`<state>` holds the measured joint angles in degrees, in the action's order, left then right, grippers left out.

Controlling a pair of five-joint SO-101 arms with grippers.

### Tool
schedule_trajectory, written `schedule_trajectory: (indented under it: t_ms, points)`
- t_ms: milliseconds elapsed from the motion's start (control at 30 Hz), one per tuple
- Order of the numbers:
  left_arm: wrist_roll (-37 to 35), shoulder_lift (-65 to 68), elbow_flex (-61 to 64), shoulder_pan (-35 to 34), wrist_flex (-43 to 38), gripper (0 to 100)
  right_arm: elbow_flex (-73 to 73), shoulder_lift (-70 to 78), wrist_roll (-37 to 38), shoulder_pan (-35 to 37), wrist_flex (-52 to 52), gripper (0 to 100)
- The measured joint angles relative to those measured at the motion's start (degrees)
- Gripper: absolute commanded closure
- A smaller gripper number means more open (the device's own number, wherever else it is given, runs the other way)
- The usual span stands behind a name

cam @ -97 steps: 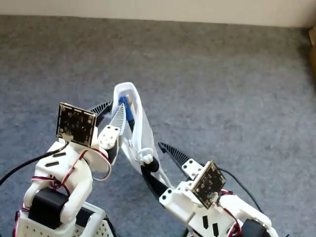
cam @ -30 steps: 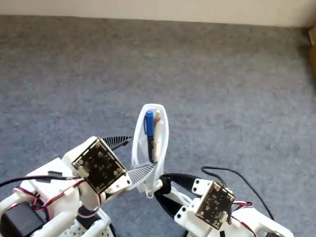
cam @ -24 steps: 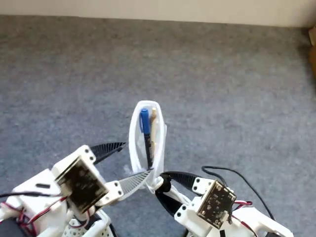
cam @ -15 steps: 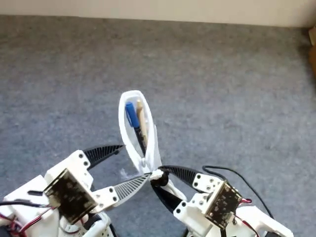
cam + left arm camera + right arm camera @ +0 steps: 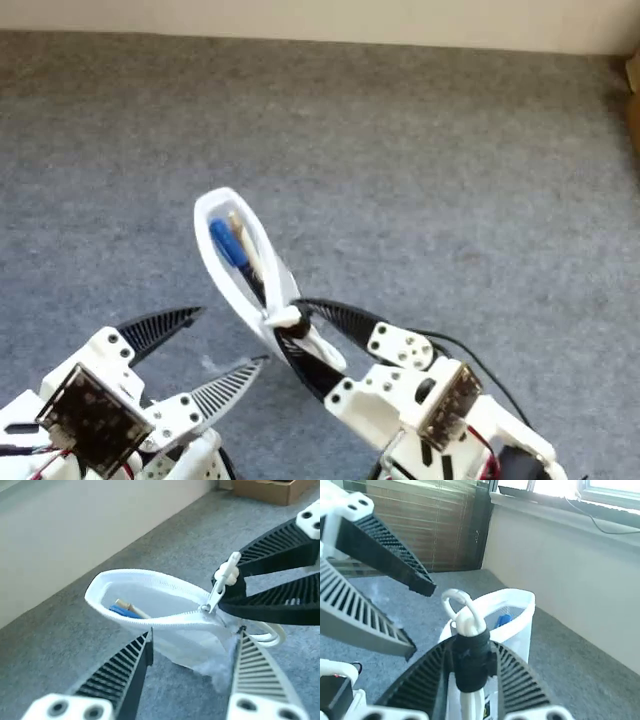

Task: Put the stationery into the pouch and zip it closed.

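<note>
High view: carpet (image 5: 450, 150) under pouch (image 5: 230, 284), right pincer (image 5: 288, 322)

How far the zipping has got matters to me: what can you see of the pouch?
The pouch is white, thin, partly see-through, with a zip round its mouth, which gapes in a long oval. A blue pen and a beige stick are inside. The right gripper is shut on the black cord toggle at one end. The open left gripper is nearby, apart.

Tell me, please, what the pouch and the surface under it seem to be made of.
Pouch: probably thin, translucent white fabric or soft plastic; it sags and its walls let light through. Surface: grey carpet, matte, with a fuzzy short pile.
</note>
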<state>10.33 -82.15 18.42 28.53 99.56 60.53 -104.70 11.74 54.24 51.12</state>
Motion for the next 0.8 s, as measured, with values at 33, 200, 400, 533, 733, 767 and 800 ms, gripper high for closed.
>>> schedule_trajectory:
  t_ms: [33, 200, 400, 533, 733, 767, 800]
  points:
    - [0.88, 0.00, 0.00, -1.41, 0.35, 75, 0.44, 0.00, 0.00, 0.00, -1.58, 99.4]
    - [3.25, 0.00, 0.00, -8.70, 0.44, 74, 0.97, 0.09, 0.00, 0.00, -5.89, 99.4]
    - [3.43, 0.00, 0.18, -13.80, 0.44, 75, 0.97, 2.02, 0.00, 0.09, -7.21, 99.4]
    - [3.43, 0.00, 4.13, -13.98, 0.44, 74, 0.26, 8.88, -0.26, 0.44, -8.70, 99.4]
    - [-0.26, 0.00, 8.35, -14.07, 0.44, 73, -5.80, 18.55, -0.26, 0.44, -8.70, 99.4]
    - [-1.05, 0.00, 8.35, -14.07, 0.44, 71, -6.68, 19.96, -0.26, 0.44, -8.70, 99.4]
    - [-1.58, 0.00, 8.35, -14.07, 0.44, 71, -7.47, 21.27, -0.26, 0.44, -8.70, 99.4]
